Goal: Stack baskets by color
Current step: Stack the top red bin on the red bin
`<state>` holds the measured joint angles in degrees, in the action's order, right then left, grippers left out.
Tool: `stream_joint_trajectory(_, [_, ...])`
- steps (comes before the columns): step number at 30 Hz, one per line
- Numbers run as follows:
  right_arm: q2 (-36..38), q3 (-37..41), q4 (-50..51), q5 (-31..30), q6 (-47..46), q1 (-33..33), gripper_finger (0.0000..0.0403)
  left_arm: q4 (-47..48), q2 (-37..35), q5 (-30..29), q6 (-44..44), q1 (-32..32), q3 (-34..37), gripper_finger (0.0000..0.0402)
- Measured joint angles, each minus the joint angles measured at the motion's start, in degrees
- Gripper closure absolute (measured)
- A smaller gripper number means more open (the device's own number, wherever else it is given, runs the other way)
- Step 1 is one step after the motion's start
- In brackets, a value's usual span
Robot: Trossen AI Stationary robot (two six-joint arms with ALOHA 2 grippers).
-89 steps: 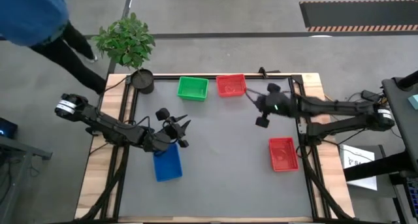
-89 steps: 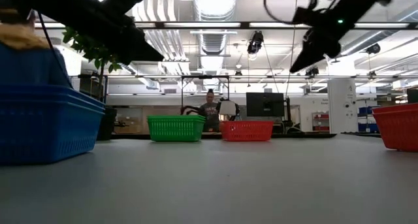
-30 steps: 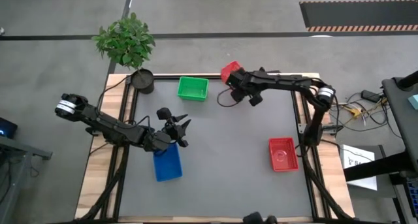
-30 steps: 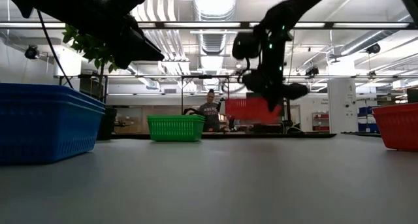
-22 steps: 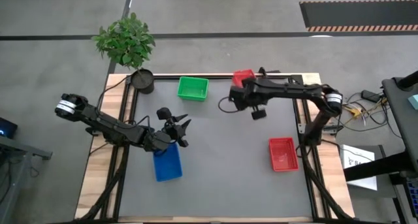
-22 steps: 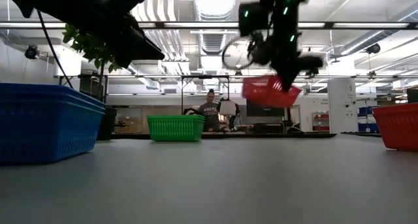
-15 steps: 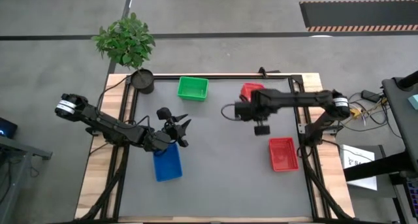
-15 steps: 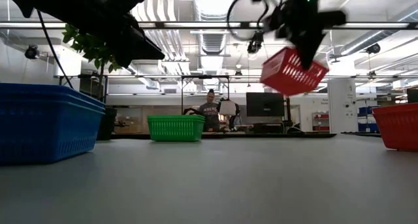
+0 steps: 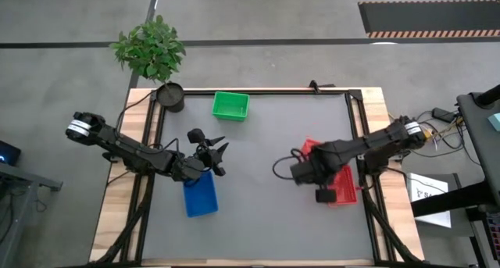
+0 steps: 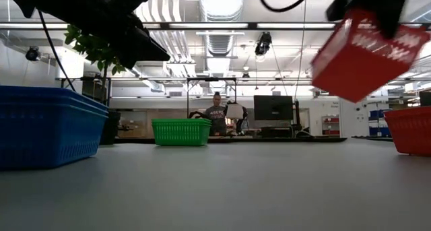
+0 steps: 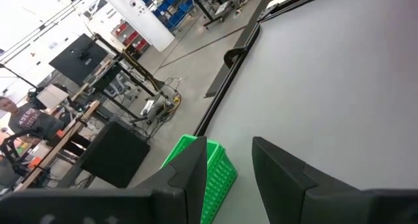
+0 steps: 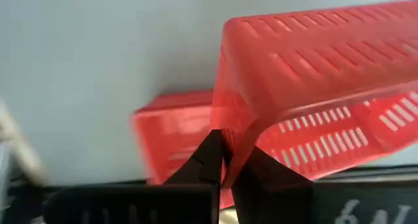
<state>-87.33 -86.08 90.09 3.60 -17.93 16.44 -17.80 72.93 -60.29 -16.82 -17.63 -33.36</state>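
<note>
**Red basket swings over to its partner**

And the carried red basket is off the far edge now, across the table in a second, hanging tilted above the red stack by the right edge. Just the drop left for red, I'd say. The right gripper is pinched tight on its rim. The left gripper hovers part-open, empty, over the blue stack; green stack waits far side

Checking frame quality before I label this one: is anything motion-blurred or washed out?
Low view: the red basket in the air is smeared, ceiling lights glare. Right wrist view: the red basket on the table is soft-edged. Left wrist view: bright upper area washed out. High view: evenly lit, crisp.
</note>
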Motion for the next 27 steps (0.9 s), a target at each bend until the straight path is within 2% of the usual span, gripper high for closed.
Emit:
stream_joint_trajectory(5, [-0.4, 0.1, -0.1, 5.2, -9.0, 5.1, 0.0394, -0.2, 0.0, 0.0, 0.0, 0.0, 0.0, 0.0295])
stream_joint_trajectory(10, [-1.8, 0.2, -0.2, 8.9, -14.0, 10.4, 0.0394, -1.9, 0.0, 0.0, 0.2, 0.0, 0.0, 0.0295])
stream_joint_trajectory(21, [-2.5, 0.2, -0.1, 10.0, -25.5, 17.5, 0.0394, -1.9, 0.0, 0.0, 0.1, 0.0, 0.0, 0.0295])
stream_joint_trajectory(27, [-2.5, 2.1, -0.1, 10.0, -29.1, 19.1, 0.0394, -1.9, 0.0, 0.0, 0.1, 0.0, 0.0, 0.0295])
